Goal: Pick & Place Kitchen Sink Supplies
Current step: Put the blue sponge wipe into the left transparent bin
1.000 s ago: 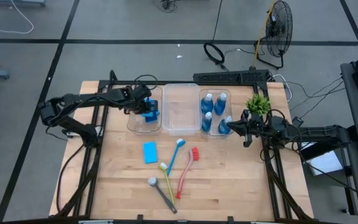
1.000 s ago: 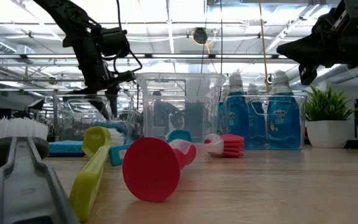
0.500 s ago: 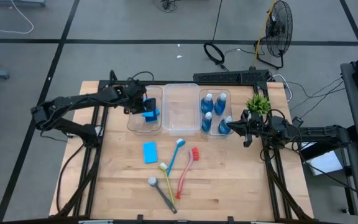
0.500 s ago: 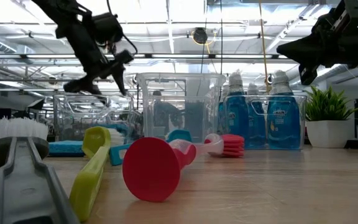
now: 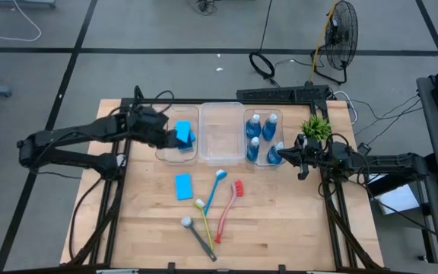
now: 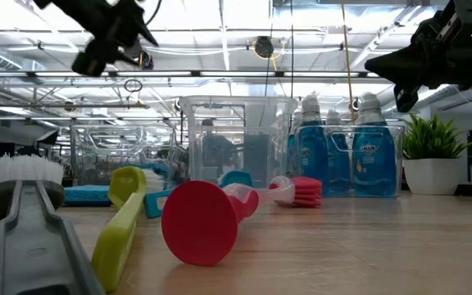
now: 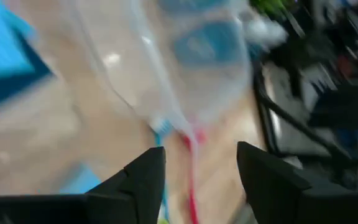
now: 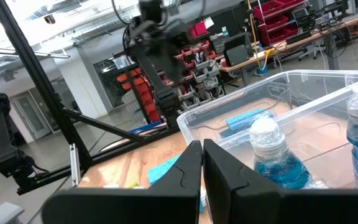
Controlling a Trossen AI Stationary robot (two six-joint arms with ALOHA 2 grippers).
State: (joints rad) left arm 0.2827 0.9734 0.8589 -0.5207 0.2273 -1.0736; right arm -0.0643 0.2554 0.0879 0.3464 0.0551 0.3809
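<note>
High view: left tool (image 5: 160,134) open and empty beside the left bin (image 5: 178,151), which holds blue sponges (image 5: 183,134); one sponge (image 5: 183,186) and four brushes (image 5: 207,209) lie on the bench (image 5: 280,221). Right wrist view shows the right tool (image 8: 201,163) closed, empty, by the bottles (image 5: 258,137). Left tool has pulled back from the bin since a second ago.

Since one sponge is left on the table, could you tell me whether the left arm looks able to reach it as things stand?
Probably yes. The left gripper is open and empty beside the left bin, and the sponge lies flat with bare table around it.
</note>
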